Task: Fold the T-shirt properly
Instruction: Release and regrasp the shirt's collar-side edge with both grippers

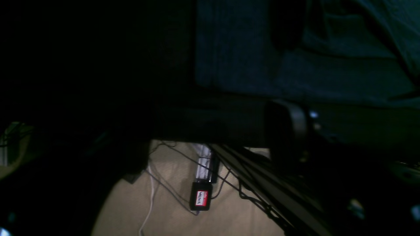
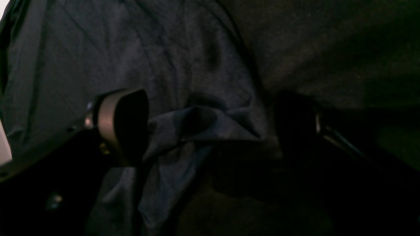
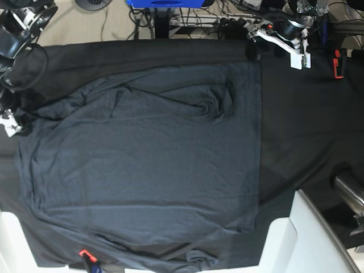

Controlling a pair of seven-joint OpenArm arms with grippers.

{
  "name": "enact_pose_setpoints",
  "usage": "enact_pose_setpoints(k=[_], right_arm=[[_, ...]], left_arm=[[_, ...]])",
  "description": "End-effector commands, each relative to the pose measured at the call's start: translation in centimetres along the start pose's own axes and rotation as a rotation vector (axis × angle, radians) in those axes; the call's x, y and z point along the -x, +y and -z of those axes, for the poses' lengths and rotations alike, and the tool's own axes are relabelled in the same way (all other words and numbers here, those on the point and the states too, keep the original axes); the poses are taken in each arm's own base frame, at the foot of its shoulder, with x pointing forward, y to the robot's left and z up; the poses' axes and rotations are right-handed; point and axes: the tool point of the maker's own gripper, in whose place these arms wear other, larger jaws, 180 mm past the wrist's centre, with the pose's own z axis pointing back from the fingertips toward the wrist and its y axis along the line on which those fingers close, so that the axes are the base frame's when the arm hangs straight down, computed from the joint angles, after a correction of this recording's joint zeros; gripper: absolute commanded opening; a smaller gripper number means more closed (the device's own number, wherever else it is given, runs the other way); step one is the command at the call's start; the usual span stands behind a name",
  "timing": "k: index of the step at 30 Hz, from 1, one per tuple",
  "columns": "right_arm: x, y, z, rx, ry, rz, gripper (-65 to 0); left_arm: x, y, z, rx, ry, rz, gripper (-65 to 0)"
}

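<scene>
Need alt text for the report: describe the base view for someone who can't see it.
A dark slate-grey T-shirt lies spread and wrinkled across a black table cloth, seen from overhead. The left end effector sits at the shirt's top-right corner; the right end effector sits at the shirt's left edge.

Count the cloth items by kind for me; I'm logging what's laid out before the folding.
T-shirt: 1, slate-grey, spread out flat with some wrinkles
Table cloth: 1, blacker, lying under the shirt
Total: 2
</scene>
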Motion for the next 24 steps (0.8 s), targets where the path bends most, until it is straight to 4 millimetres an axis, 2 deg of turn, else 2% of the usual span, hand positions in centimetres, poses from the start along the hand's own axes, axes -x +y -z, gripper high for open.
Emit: enact_pose_setpoints(k=[1,4,9,15,17,19,22,23,24], right_arm=[[2.1,0.1,0.3,0.006,0.086,0.000,-14.3],[2.6,1.7,0.7,-0.008,0.113,-0.090,-19.7],[3.1,4.4,0.7,-0.047,0.099,-0.166,-20.7],[3.3,4.4,0.8,-0.047,0.102,-0.160,-21.2],[3.4,4.3,0.8,-0.045,0.104,-0.159,-23.1],[3.4,4.2,0.8,-0.044,0.105,-0.159,-34.5],[3.5,4.2,0.8,-0.043,0.110,-0.159,-61.1],[3.6,4.2,0.8,-0.044,0.112,-0.159,-65.0],[3.7,4.2,0.8,-0.043,0.115,-0.159,-64.2]], left_arm=[[-0.5,0.0,-0.3,0.005,-0.019,0.002,-9.9],[-0.5,0.0,-0.3,0.005,-0.017,0.001,-9.2],[-0.5,-0.2,-0.2,0.008,-0.021,-0.010,-9.2],[1.2,0.7,0.0,-0.020,0.013,-0.044,-9.4],[1.9,0.8,0.1,-0.012,0.027,-0.071,-9.4],[2.3,0.5,0.1,0.039,0.034,-0.123,-9.4],[1.9,1.0,-0.2,0.094,0.002,-0.193,-8.7],[1.7,1.3,-0.3,0.098,-0.006,-0.193,-8.6],[1.6,1.8,-0.5,0.092,-0.012,-0.194,-8.6]])
